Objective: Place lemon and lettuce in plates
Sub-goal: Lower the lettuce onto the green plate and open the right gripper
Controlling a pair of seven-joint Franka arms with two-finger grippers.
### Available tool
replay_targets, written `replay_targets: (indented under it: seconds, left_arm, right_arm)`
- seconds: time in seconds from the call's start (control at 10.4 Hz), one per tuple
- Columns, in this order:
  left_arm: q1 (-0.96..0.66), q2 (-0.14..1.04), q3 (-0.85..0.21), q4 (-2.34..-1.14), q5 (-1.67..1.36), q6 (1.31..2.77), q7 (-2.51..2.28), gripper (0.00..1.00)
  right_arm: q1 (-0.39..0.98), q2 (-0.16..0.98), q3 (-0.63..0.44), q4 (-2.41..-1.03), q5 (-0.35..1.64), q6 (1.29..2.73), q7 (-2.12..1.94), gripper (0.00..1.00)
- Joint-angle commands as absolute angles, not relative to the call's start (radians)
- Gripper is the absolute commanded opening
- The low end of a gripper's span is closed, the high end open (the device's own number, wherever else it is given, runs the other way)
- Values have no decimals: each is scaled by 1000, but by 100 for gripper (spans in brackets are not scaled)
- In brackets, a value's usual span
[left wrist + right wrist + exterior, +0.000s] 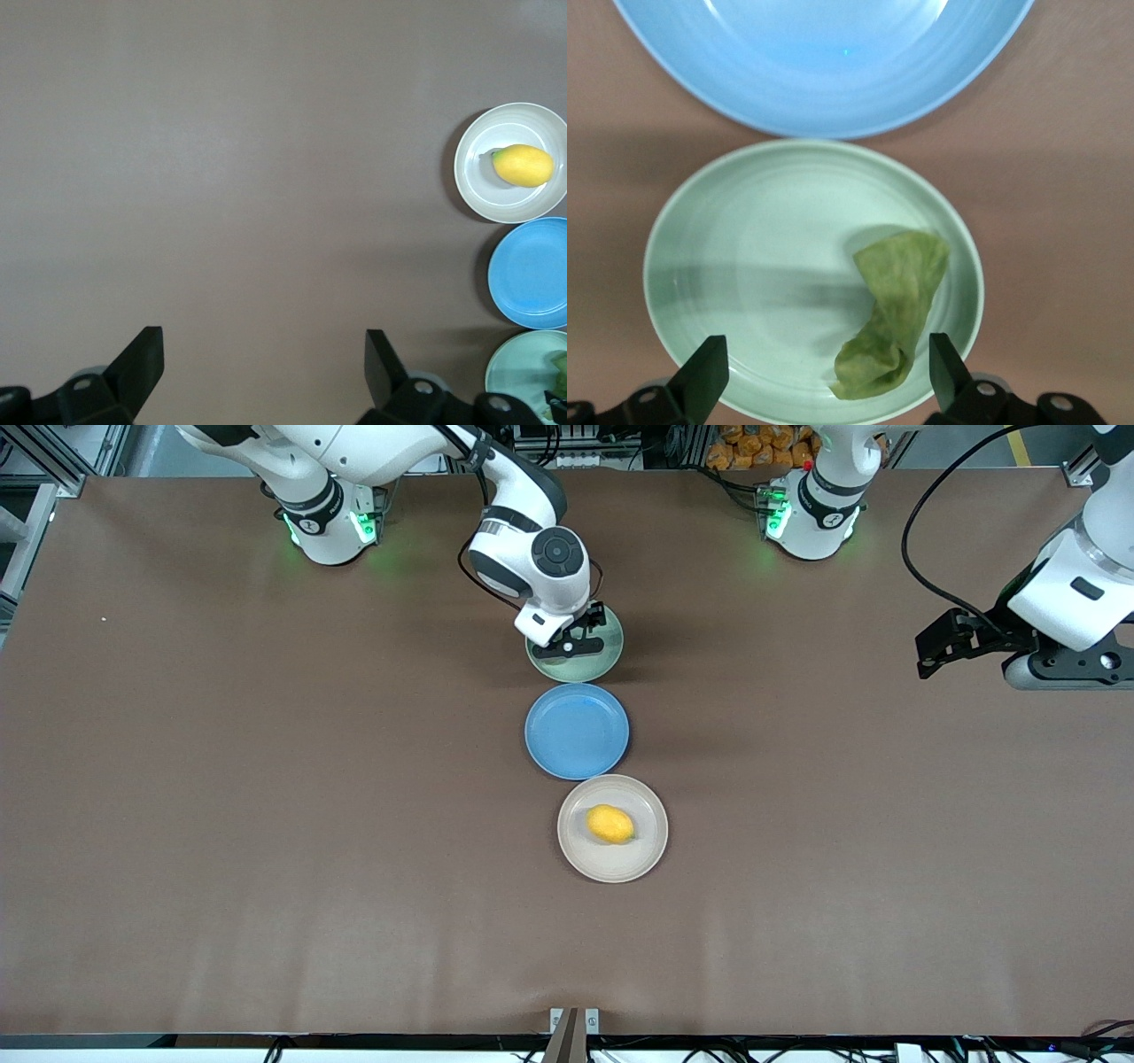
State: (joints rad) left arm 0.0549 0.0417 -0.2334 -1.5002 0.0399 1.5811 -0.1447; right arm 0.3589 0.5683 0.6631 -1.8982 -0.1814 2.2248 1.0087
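Note:
The lemon [610, 824] lies in the beige-white plate [651, 855], the plate nearest the front camera; both also show in the left wrist view, lemon [523, 165] and plate [483, 190]. The lettuce [893, 310] lies free in the pale green plate [771, 257], the plate farthest from the front camera [611, 657]. In the front view the right hand hides the lettuce. My right gripper [571, 646] is open and empty just over the pale green plate, its fingers wide apart [824, 354]. My left gripper [930, 651] is open and empty [263, 343], waiting over bare table at the left arm's end.
A blue plate [577, 731] sits between the pale green and beige-white plates, in a line down the table's middle; it also shows in the right wrist view [833, 62]. The brown table [266, 779] stretches wide on both sides of the plates.

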Motion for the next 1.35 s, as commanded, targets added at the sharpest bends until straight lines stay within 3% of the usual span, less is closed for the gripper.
replay_targets:
  seconds: [0.0, 0.58, 1.25]
  left_arm:
    - [63, -8, -229, -1543, 14, 1582, -118, 100]
    - [-15, -3, -137, -1540, 18, 1582, -115, 100]
    - [-18, 17, -144, -1503, 14, 1578, -118, 100]
  right_arm:
    - [249, 549, 730, -1806, -204, 2058, 1022, 100]
    - [62, 485, 735, -1632, -198, 1763, 899, 100]
    - [69, 413, 415, -1543, -196, 1730, 560, 100]
